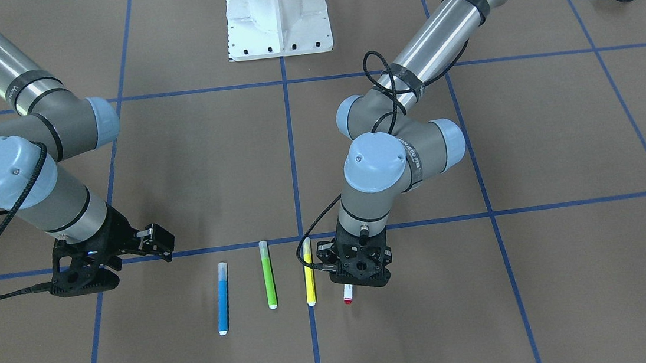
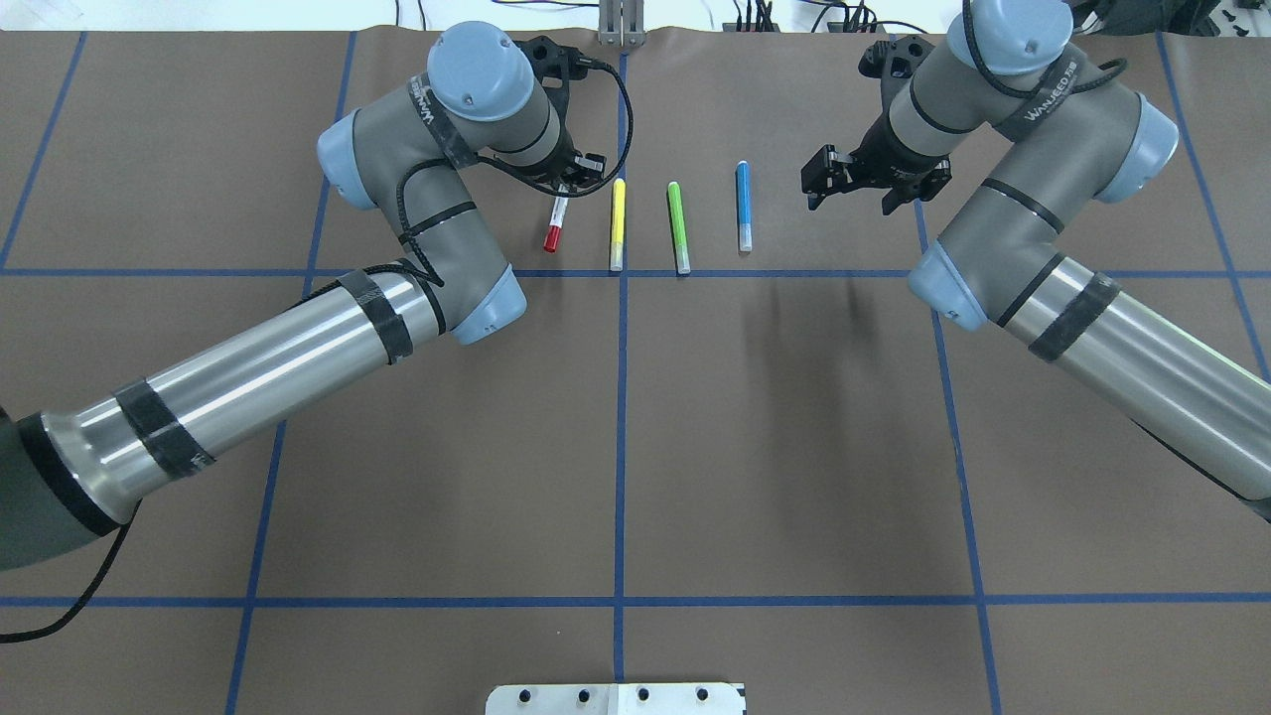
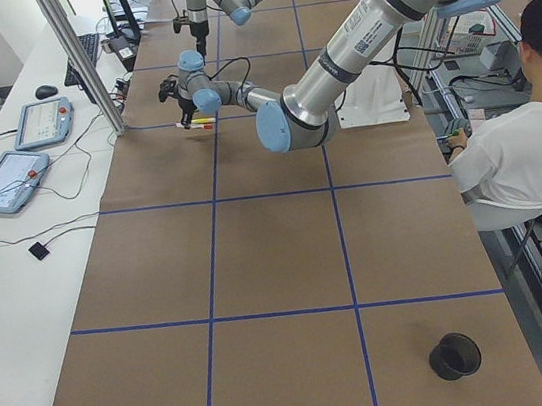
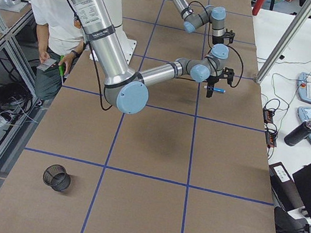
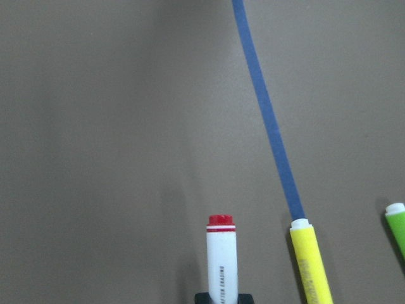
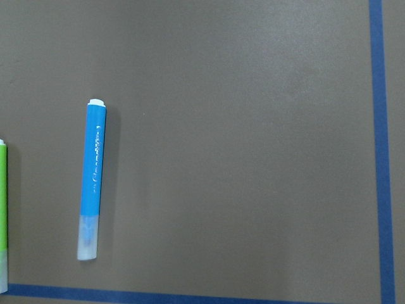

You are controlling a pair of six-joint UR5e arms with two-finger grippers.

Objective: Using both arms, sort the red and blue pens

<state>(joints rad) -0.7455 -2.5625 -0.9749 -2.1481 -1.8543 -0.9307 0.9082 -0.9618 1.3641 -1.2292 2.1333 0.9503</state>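
Left claw [image 2: 568,187]: pressed together on the middle of the red pen [image 2: 554,226]. The wrist view showed black finger [image 5: 201,297] hugging the white barrel on both sides.
Red pen: at the robot's-left end of the marker row, red cap toward the robot, slanted against the other three. Could not tell if it was lifted clear of the worktop [image 2: 635,447].
Right claw [image 2: 822,184]: spread, holding nothing, hanging above the worktop beside the blue pen [image 2: 743,204] on its robot's-right side, not touching it.
Blue pen: flat on the worktop at the robot's-right end of the row, clear cap toward the robot, white end away. It was near the left edge of the right wrist view.
Row order from robot's left: red pen, yellow marker [image 2: 617,223], green marker [image 2: 678,226], blue pen. All lay just beyond a cross line of blue tape [image 2: 794,272].
Yellow marker: flat, lying right along the centre tape line, just beside the red pen.
Green marker: flat, between the yellow marker and the blue pen, apart from both.
Arms: left arm [image 2: 298,367] reached in from the left of the overhead view, right arm [image 2: 1122,357] from the right. Both bent at the wrist toward the row.
Elsewhere: white robot base [image 1: 277,14] behind the row, a black mesh cup [image 3: 454,356] well apart at the worktop's near end in the left side view, and a seated person in a white shirt [image 3: 526,152] beside the worktop.
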